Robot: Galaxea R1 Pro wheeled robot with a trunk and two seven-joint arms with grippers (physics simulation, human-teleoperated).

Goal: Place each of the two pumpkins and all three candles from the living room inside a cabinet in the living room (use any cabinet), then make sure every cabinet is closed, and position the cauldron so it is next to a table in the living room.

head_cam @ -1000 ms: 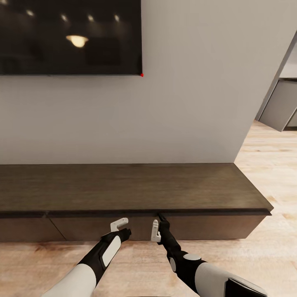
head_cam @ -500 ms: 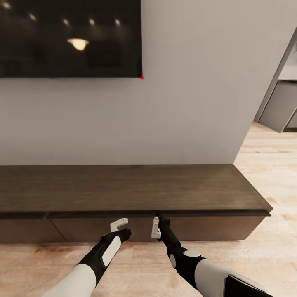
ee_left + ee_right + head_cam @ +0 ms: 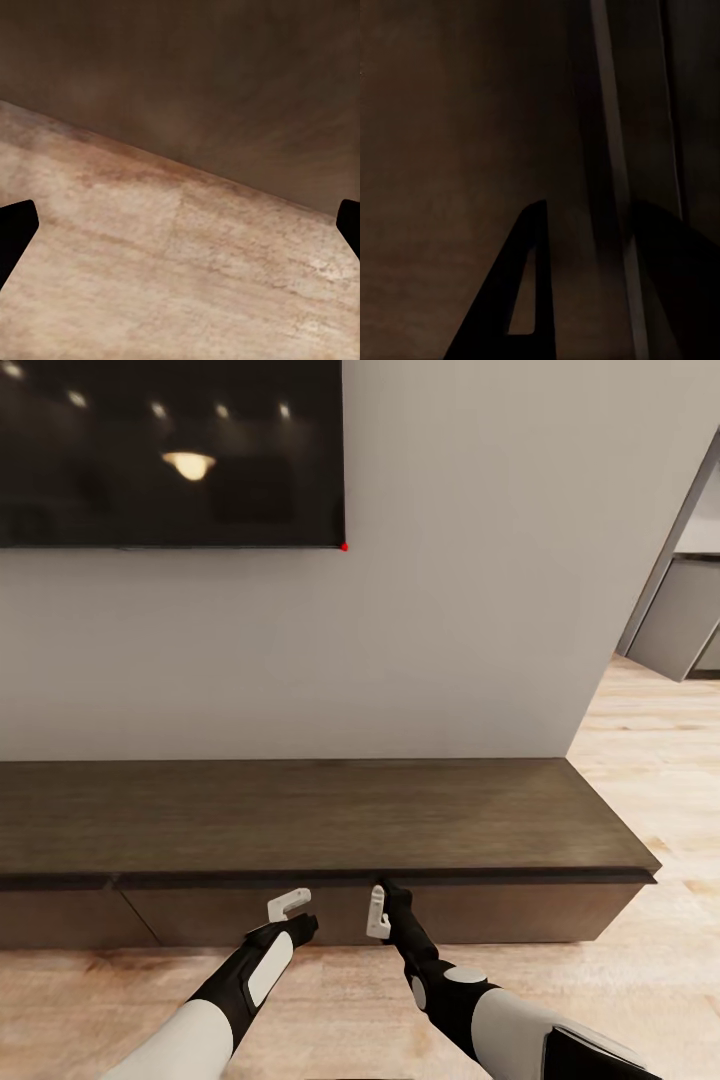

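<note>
The long dark-brown cabinet (image 3: 300, 815) runs along the grey wall, and all its drawer fronts sit flush. My left gripper (image 3: 290, 905) hangs open low in front of a drawer front, with nothing between its fingertips (image 3: 15, 225); the left wrist view looks at the floor where it meets the cabinet's base (image 3: 225, 90). My right gripper (image 3: 385, 908) is right against the cabinet's front, just under the top's edge. Its fingers (image 3: 529, 292) stand a little apart, straddling a pale seam (image 3: 611, 150) in the dark wood. The pumpkins, candles and cauldron are out of view.
A black wall-mounted TV (image 3: 170, 450) hangs above the cabinet. Light wood plank floor (image 3: 650, 780) extends past the cabinet's right end towards an opening with a grey counter (image 3: 690, 620). My base stands close to the cabinet's front.
The view has tilted slightly, so the TV sits a little lower in the picture. My right gripper has stayed in about the same place against the cabinet front. The left arm has stayed put.
</note>
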